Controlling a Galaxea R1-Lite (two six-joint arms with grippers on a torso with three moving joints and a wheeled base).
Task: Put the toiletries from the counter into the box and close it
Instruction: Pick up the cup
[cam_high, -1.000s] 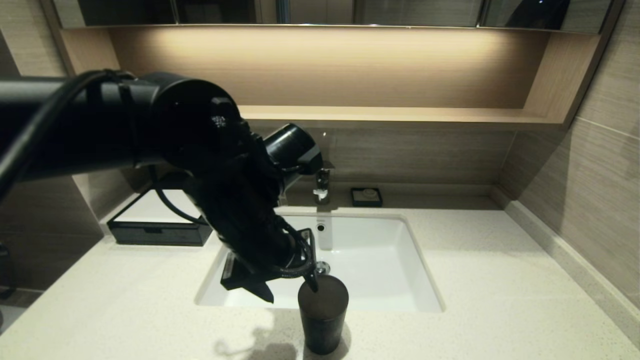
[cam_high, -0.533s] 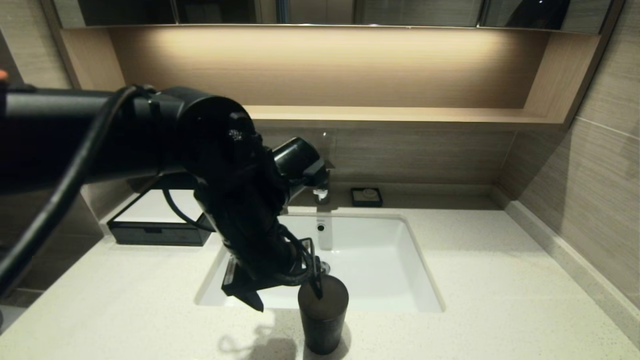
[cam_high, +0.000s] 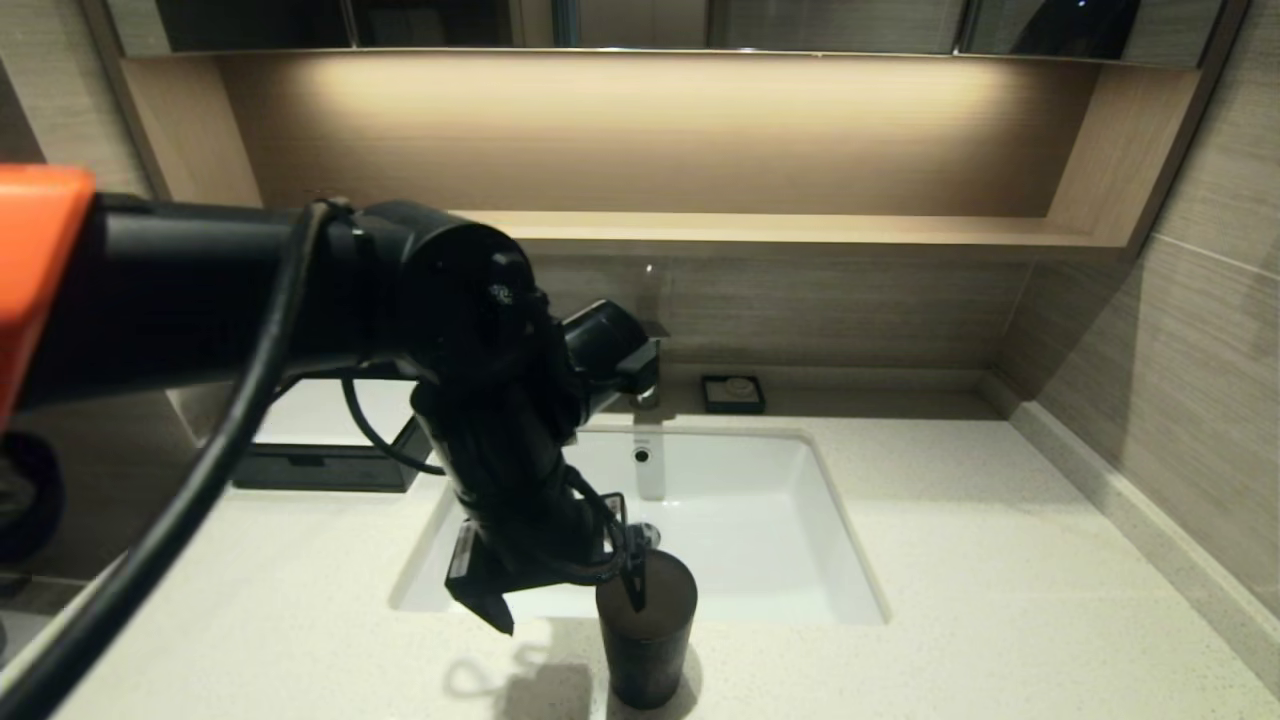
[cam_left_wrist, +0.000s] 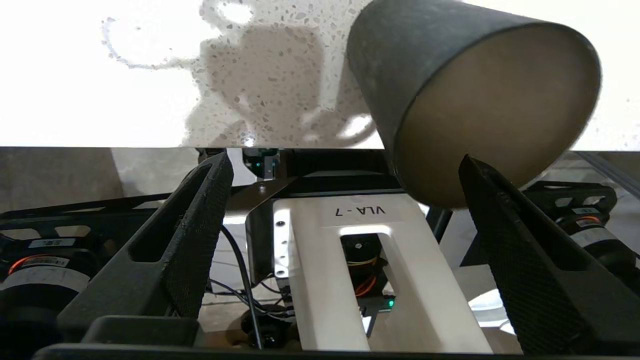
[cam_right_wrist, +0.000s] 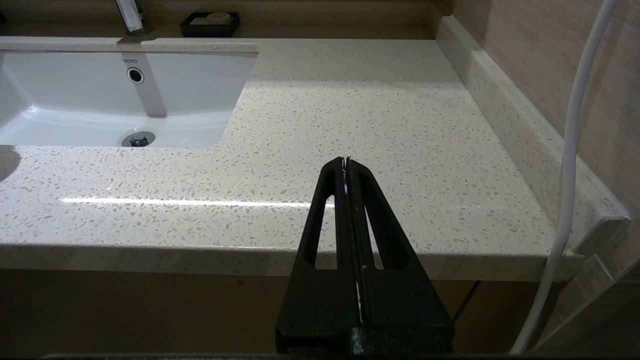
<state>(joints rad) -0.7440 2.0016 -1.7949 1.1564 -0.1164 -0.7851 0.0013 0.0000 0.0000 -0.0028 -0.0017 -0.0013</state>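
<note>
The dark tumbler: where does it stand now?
In the head view, the dark tumbler stands on the counter's front edge, before the sink, beside the open left gripper.

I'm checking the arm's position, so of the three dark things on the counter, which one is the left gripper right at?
The dark tumbler at the counter's front edge; the left gripper straddles its rim.

We see the sink (cam_high: 740, 520) set into the middle of the tabletop (cam_high: 1000, 600), with the tap (cam_high: 648, 375) behind it and the soap dish (cam_high: 733, 394) just right of the tap. The box (cam_high: 320, 455) sits at the back left. The tumbler (cam_high: 646, 630) stands on the front strip before the sink. Our left gripper (cam_high: 565, 595) hangs over that front edge, one of its fingers (cam_left_wrist: 520, 260) at the tumbler's rim. Our right gripper (cam_right_wrist: 346, 165) waits before the tabletop's right part.
</note>
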